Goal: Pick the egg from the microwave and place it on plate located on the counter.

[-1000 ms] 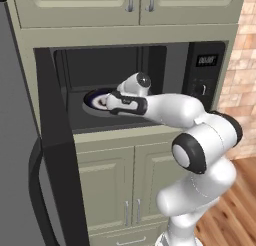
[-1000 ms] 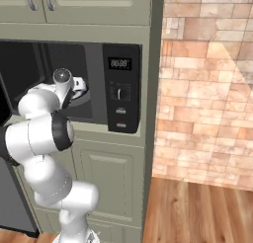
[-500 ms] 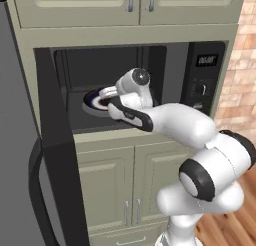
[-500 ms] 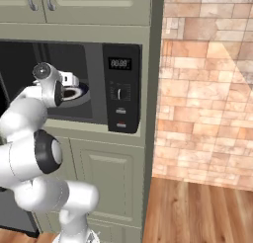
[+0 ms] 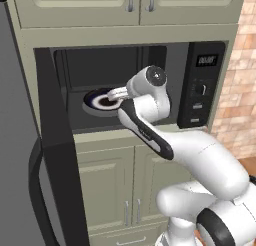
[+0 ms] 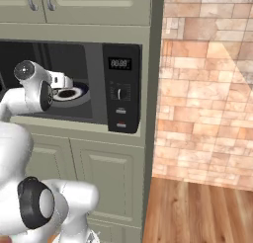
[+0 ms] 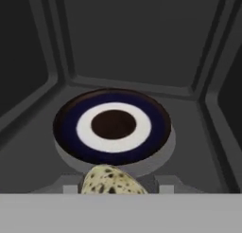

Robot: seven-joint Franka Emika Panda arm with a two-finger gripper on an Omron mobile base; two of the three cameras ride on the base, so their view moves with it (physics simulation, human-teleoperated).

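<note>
The egg is seen low in the hand view between the grey fingertips, its long axis lying crosswise. The gripper is closed narrowly on it inside the microwave, just before the blue-rimmed dish

The small speckled tan egg sits low between the gripper's tips, and its bottom half is cut off. The gripper is too small and blurry in the base views to tell how its jaws stand.
</note>
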